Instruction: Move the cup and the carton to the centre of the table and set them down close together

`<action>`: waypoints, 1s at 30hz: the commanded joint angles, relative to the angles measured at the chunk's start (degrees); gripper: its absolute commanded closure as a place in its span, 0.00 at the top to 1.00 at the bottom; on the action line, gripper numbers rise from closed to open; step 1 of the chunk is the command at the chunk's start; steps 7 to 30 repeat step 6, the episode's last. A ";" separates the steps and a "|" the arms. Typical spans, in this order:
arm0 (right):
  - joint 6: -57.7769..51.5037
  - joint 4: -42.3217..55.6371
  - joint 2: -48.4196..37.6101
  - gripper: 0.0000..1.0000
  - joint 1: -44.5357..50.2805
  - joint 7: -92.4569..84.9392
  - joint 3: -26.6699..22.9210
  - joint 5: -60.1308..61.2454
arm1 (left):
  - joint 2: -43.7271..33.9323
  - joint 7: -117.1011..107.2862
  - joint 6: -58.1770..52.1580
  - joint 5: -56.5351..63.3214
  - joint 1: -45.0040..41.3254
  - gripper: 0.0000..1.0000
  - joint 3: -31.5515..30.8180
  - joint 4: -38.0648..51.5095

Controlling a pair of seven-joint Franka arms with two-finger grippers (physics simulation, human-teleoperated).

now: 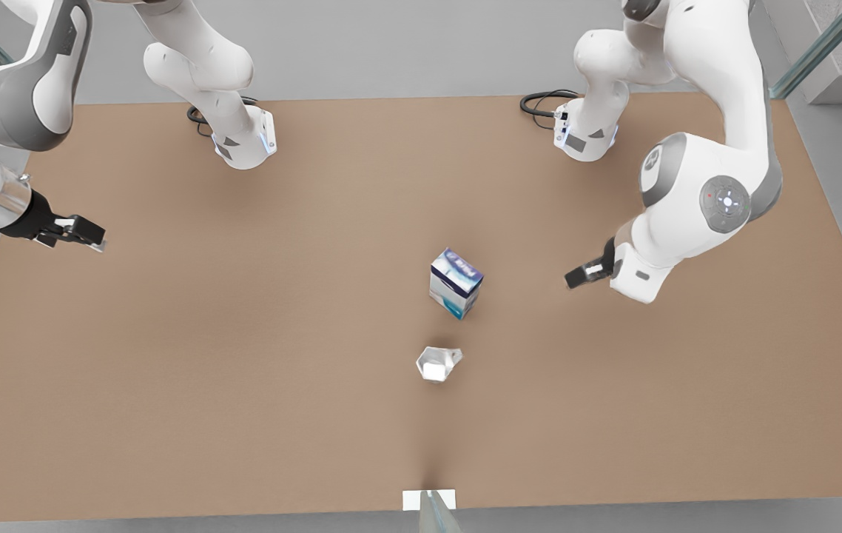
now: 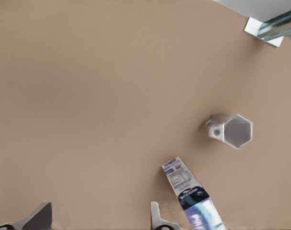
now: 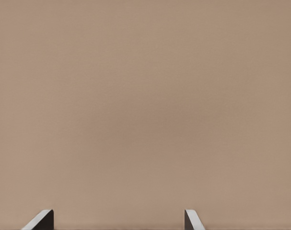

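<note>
Carton [image 1: 456, 283] stands left of the left tool [image 1: 576, 277] (spread, empty) at frame right; right tool [image 1: 82, 231] likewise, upper left, waits.

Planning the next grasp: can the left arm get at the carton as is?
Probably yes. The left gripper hangs beside the carton with jaws open and bare table between them; the cup sits apart, off that line.
</note>
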 commanded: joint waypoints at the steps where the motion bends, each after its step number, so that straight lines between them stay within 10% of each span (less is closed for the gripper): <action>1: 0.00 0.00 0.00 1.00 0.11 0.00 0.00 0.00 | -0.23 4.49 -0.06 5.70 1.35 1.00 0.09 -0.08; 30: 0.00 -0.35 0.08 1.00 0.11 0.00 0.00 0.00 | -1.02 11.20 -0.06 5.96 2.77 1.00 3.08 -1.84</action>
